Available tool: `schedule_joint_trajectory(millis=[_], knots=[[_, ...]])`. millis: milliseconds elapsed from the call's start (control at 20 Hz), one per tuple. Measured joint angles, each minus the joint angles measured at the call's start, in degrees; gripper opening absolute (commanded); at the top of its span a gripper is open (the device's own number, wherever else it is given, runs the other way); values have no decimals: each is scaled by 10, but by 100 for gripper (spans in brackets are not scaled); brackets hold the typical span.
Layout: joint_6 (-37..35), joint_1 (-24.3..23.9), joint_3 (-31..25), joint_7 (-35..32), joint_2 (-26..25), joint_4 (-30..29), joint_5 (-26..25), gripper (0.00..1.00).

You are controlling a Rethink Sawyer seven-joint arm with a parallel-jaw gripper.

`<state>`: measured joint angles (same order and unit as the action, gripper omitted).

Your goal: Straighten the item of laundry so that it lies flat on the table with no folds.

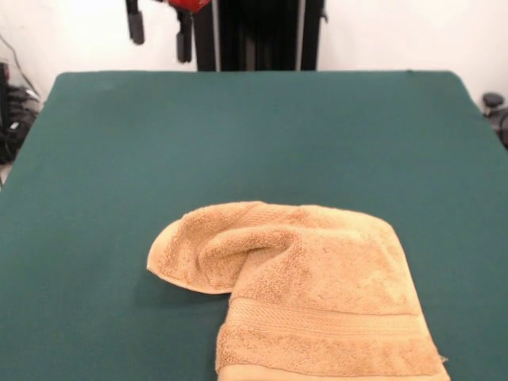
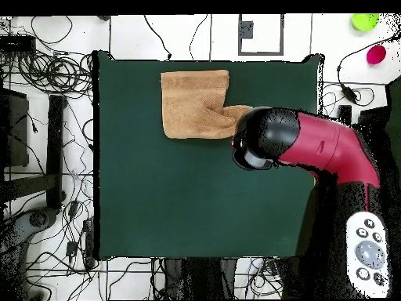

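From the front, the tan-orange terry-cloth towel (image 1: 305,298) lies at the near edge of the dark green cloth-topped table (image 1: 119,159). Its banded end lies flat, but the other end is folded over into a rounded flap that points left, so the straightening is far from done. The gripper (image 1: 160,30) hangs well above the table with its two dark fingers spread and empty.

From overhead, the towel sits by the top edge (one corner tucked toward the red and black arm (image 2: 313,145)). That arm's head hides the gripper here. The fold has yet to be drawn out.
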<state>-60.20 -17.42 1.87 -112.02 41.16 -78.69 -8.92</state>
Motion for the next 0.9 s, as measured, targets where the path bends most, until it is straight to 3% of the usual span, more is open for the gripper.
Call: schedule_joint_trajectory(millis=[400, 900], knots=[[0, -1, 0, 0, 45, -48, 3, 100], [11, -1, -2, 0, 7, -16, -1, 100]])
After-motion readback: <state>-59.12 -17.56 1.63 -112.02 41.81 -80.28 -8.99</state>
